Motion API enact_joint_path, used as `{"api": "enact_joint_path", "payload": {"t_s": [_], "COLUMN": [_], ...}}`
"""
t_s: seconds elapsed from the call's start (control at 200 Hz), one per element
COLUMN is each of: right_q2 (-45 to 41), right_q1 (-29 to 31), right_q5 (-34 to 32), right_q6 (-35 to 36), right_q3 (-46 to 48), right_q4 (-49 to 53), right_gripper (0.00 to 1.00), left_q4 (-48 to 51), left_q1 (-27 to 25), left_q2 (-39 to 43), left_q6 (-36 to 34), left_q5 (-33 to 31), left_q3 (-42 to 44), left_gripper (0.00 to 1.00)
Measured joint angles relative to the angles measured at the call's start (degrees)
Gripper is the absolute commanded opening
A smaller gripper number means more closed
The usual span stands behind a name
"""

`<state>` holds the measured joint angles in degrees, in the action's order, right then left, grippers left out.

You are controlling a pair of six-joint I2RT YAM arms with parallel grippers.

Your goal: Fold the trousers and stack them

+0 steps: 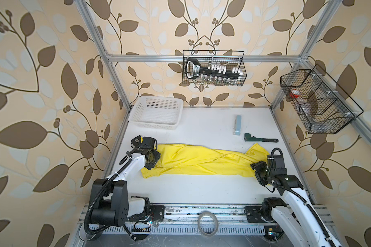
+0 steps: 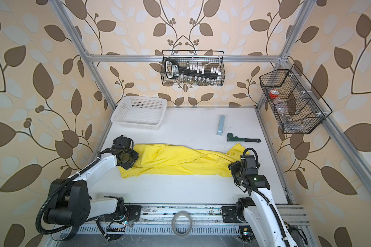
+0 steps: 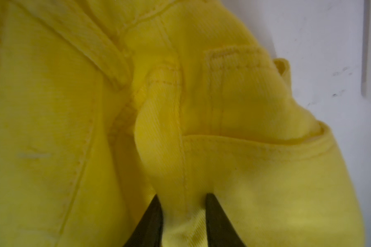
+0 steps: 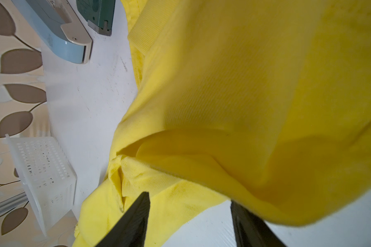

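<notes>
The bright yellow trousers (image 1: 201,160) (image 2: 180,162) lie crumpled in a long strip across the middle of the white table. My left gripper (image 1: 152,157) (image 2: 128,159) is down on their left end. In the left wrist view its tips (image 3: 181,194) pinch a raised fold of the yellow cloth (image 3: 201,128). My right gripper (image 1: 259,171) (image 2: 236,171) is at the right end. In the right wrist view it (image 4: 190,196) stands open. The cloth edge (image 4: 244,85) drapes over one finger, and bare table shows between the jaws.
A white basket (image 1: 152,126) (image 2: 135,126) (image 4: 45,171) stands at the back left. A pale blue stapler-like tool (image 1: 237,125) and a green pipe wrench (image 1: 260,139) lie behind the trousers' right end. Two black wire baskets (image 1: 214,68) (image 1: 317,100) hang on the frame. A tape roll (image 1: 207,223) lies on the front rail.
</notes>
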<state>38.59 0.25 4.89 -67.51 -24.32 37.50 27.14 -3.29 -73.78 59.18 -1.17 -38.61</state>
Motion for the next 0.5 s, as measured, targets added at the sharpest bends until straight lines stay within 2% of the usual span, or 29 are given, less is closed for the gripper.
{"api": "enact_joint_path", "payload": {"t_s": [0.12,0.325,0.5], "right_q2": [-0.44,-1.01,1.2], "right_q1": [0.0,0.0,0.0], "right_q5": [-0.39,-2.01,-2.54], "right_q6": [0.04,1.31,2.49], "right_q3": [0.2,-0.81,-3.63], "right_q4": [0.26,1.99,1.6], "right_gripper": [0.62,0.65,0.68], "left_q4": [-1.18,0.81,8.98], "left_q1": [0.0,0.0,0.0], "left_q2": [-0.68,0.52,7.15], "left_q6": [-1.36,-3.48,-8.11], "left_q5": [1.22,1.75,2.25], "left_q3": [0.2,-1.01,-9.84], "left_gripper": [0.0,0.0,0.0]}}
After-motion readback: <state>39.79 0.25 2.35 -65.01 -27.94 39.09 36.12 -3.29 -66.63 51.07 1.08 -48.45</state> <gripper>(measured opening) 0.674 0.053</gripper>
